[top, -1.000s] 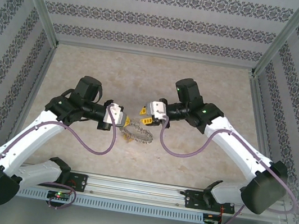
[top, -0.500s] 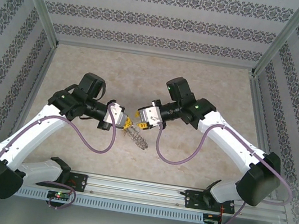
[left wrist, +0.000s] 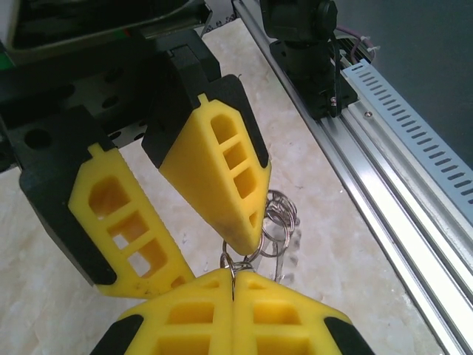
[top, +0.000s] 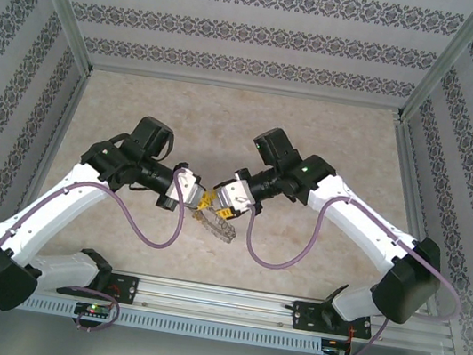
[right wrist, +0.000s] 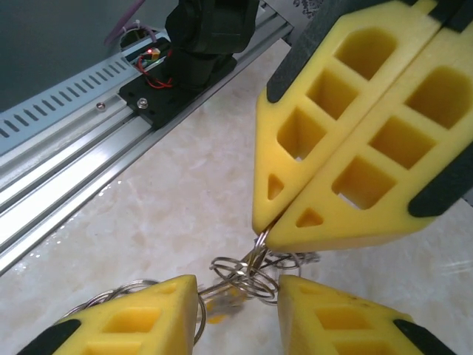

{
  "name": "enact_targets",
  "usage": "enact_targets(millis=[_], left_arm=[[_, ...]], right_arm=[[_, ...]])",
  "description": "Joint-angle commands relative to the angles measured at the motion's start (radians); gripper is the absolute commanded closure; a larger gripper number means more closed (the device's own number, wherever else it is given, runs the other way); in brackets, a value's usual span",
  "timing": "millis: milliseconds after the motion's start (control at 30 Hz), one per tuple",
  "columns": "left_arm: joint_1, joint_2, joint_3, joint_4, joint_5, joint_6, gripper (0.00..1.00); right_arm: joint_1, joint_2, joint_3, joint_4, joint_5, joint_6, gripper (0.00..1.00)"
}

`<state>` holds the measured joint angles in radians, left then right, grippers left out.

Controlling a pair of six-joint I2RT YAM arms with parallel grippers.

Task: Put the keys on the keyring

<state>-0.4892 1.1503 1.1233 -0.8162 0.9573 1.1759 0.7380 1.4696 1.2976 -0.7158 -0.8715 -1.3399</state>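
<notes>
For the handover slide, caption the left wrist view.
Left hand shut on the keyring; right hand open close beside it.

The top external camera looks steeply down from above and behind the arm bases at the frame's bottom, taking in the whole beige marbled tabletop (top: 227,122). Each wrist camera sits very close behind its own tool, the yellow left tool (left wrist: 233,279) and the yellow right tool (right wrist: 236,287), facing the other. Both share the grey wire-looped keyring (right wrist: 242,270) at lower centre.

Bright, even light washes the pale worktop (top: 227,122), leaving only faint, soft shadows on it, while the metal rail (right wrist: 66,170) at its near edge glints.
</notes>
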Motion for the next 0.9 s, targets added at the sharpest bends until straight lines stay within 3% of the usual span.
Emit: enact_targets(millis=[0, 467, 867], left_arm=[[-0.012, -0.001, 0.039, -0.026, 0.037, 0.043, 1.0], [-0.065, 0.021, 0.053, -0.017, 0.007, 0.072, 1.0], [-0.066, 0.021, 0.094, -0.043, -0.08, 0.09, 1.0]], right_arm=[[0.016, 0.02, 0.025, -0.054, -0.029, -0.02, 0.65], [0.018, 0.005, 0.023, -0.024, -0.051, -0.044, 0.64], [0.006, -0.002, 0.035, -0.106, -0.026, -0.057, 0.72]])
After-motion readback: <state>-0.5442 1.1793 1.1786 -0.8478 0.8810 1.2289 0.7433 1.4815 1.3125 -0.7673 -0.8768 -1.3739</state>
